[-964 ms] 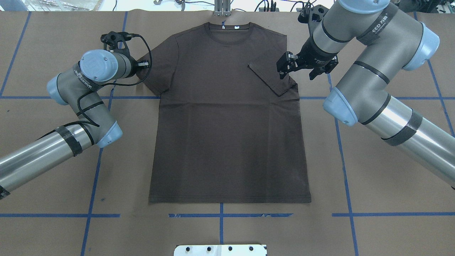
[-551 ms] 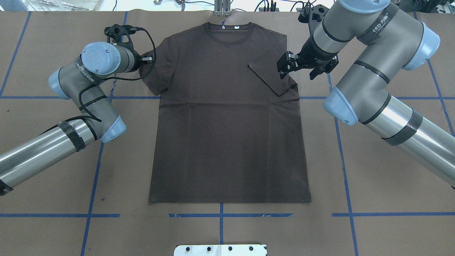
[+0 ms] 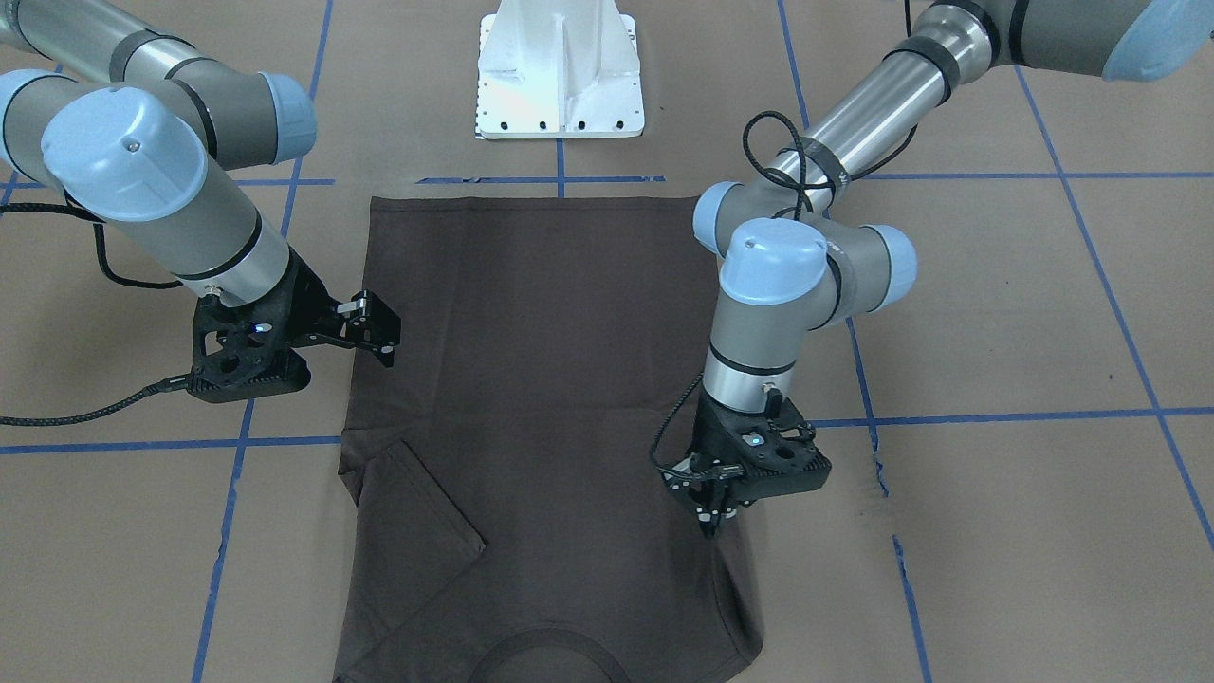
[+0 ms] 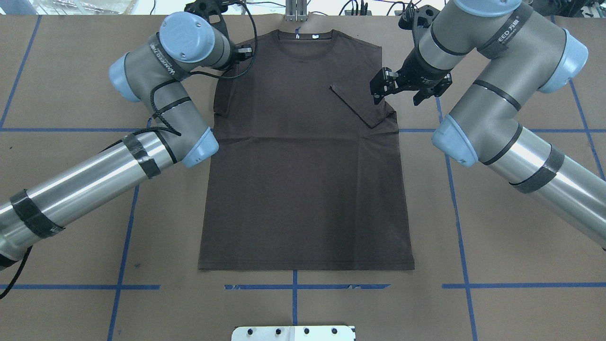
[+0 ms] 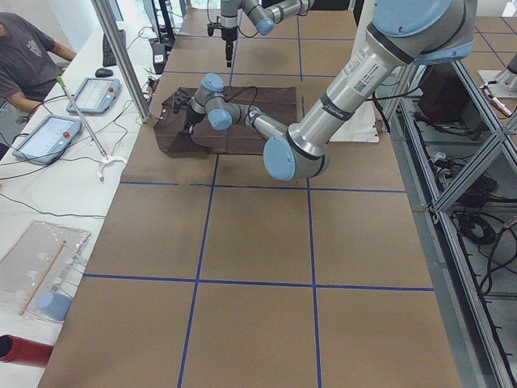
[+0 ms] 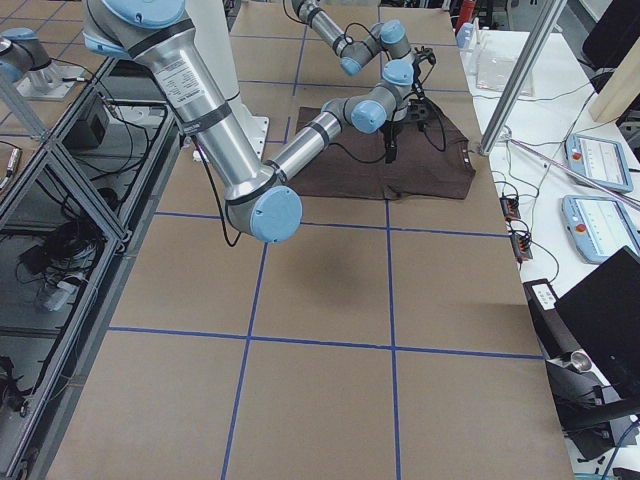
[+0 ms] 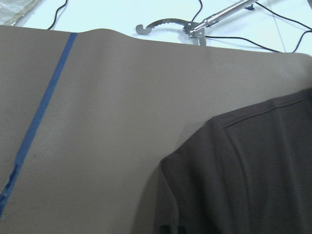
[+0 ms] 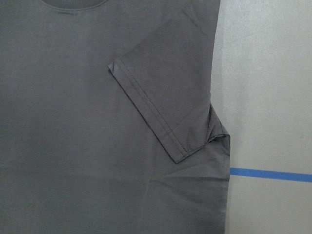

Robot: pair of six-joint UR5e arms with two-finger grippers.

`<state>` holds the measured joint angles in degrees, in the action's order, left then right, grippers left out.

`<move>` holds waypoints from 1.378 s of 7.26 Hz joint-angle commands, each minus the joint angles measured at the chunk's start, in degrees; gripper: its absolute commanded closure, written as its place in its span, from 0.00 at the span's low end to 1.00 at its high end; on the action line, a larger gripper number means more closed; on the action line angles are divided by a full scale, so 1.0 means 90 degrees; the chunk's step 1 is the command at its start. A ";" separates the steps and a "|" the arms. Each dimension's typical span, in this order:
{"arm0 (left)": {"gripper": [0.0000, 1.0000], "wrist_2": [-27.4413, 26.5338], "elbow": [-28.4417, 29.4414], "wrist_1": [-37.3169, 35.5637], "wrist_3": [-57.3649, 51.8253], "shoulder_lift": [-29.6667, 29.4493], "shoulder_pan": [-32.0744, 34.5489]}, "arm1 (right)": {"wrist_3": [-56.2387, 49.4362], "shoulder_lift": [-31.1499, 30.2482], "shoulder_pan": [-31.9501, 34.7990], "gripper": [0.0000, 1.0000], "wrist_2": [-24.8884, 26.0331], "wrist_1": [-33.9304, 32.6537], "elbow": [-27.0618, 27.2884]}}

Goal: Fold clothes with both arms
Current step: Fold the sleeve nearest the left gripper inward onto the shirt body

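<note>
The dark brown T-shirt lies flat on the brown table, collar at the far edge. Its right sleeve is folded inward over the chest and also shows in the right wrist view. My right gripper is open and empty, well above the shirt's right edge beside that sleeve; the front view shows its fingers apart. My left gripper is shut on the left sleeve and holds it over the left shoulder; in the front view fabric rises to its tip. The left wrist view shows the shoulder seam.
The white pedestal base stands at the near edge behind the shirt's hem. Blue tape lines grid the brown paper. A white bench with tablets and a metal pole borders the far side; a metal grabber tool lies there.
My left arm has swung from outside the shirt up and inward toward the collar, pulling the left sleeve over the shoulder. My right arm has barely moved.
</note>
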<state>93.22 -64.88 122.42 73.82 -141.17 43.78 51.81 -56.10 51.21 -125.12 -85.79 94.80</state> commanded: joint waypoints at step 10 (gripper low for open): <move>0.00 0.1566 -0.4164 -0.2297 -0.0494 0.1830 -0.0236 | 0.0656 -0.1388 -0.0628 0.00 0.0199 0.0001 0.1356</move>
<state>106.05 -87.37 109.47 73.85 -133.07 41.62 54.83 -63.19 48.37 -124.54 -85.84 101.51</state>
